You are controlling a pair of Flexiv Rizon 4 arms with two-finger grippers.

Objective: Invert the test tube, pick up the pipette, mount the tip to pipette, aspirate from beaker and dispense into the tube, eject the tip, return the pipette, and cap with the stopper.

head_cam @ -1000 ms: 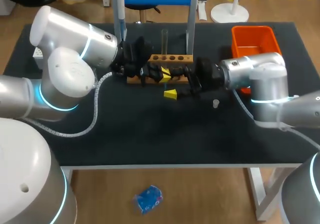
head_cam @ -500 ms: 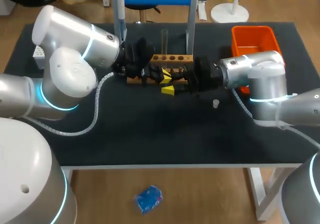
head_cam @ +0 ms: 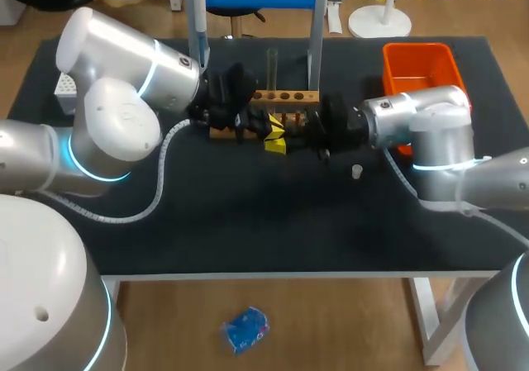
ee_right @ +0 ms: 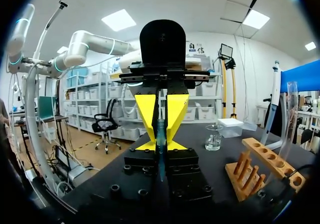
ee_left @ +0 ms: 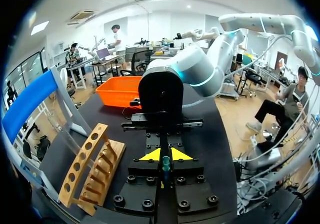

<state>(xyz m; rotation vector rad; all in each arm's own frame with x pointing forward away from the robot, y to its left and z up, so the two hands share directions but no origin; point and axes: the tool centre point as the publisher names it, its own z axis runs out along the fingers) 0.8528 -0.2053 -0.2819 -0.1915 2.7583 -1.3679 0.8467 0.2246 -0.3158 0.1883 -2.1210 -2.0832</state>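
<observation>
right gripper (ee_right: pixel 160 148) closed beside left gripper (ee_left: pixel 165 156), both pinching a thin teal tube (ee_right: pixel 160 129).

An orange bin (head_cam: pixel 421 69) sat at the black table's (head_cam: pixel 273 222) far right, well apart from the wooden rack (head_cam: pixel 285 97).

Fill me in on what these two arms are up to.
The two arms meet head-on in front of the wooden rack. The left gripper is shut on a slim greenish tube, and the right gripper sits at the same tube from the opposite side; whether it grips is unclear. The pipette hangs on its stand.
</observation>
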